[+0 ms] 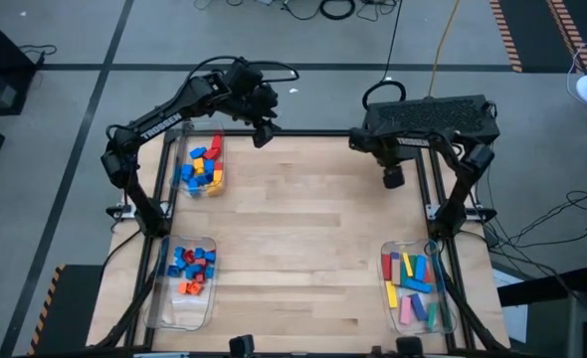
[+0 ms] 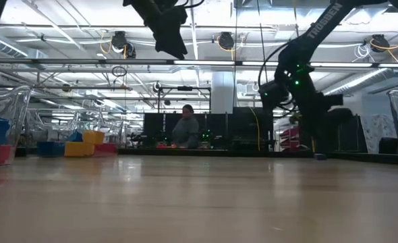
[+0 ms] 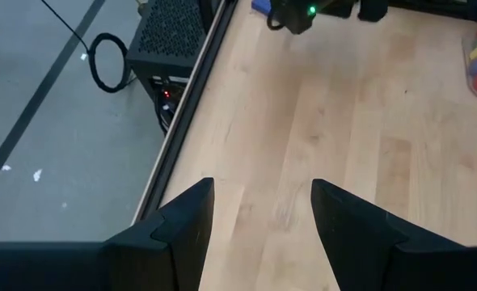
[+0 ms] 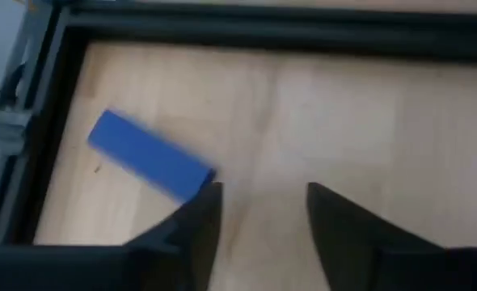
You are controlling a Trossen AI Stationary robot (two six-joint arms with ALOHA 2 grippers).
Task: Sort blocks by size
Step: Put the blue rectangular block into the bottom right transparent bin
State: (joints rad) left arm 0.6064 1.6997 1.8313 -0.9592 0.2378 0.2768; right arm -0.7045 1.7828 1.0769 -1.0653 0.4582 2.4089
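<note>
The right gripper (image 4: 259, 214) hangs over the bench's (image 1: 313, 229) far right corner, jaws apart and empty, one finger's tip just beside a blue bar (image 4: 149, 155) lying flat there. The left gripper (image 3: 263, 210) hovers parted, empty.

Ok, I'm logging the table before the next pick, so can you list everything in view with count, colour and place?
Clear bins: three; two along the table's left side, one at the near right corner.
Blocks in far left bin: many, blue, yellow, red, orange.
Blocks in near left bin: many, mostly blue, red, orange.
Long bars in right bin: several, yellow, red, green, blue, pink.
Loose blue bar: one, on the bare wood near the table's far right edge, just beside the right gripper's fingers.
Person: one, in the room behind.
Left gripper: open, empty, above the far edge.
Right gripper: open, empty.
</note>
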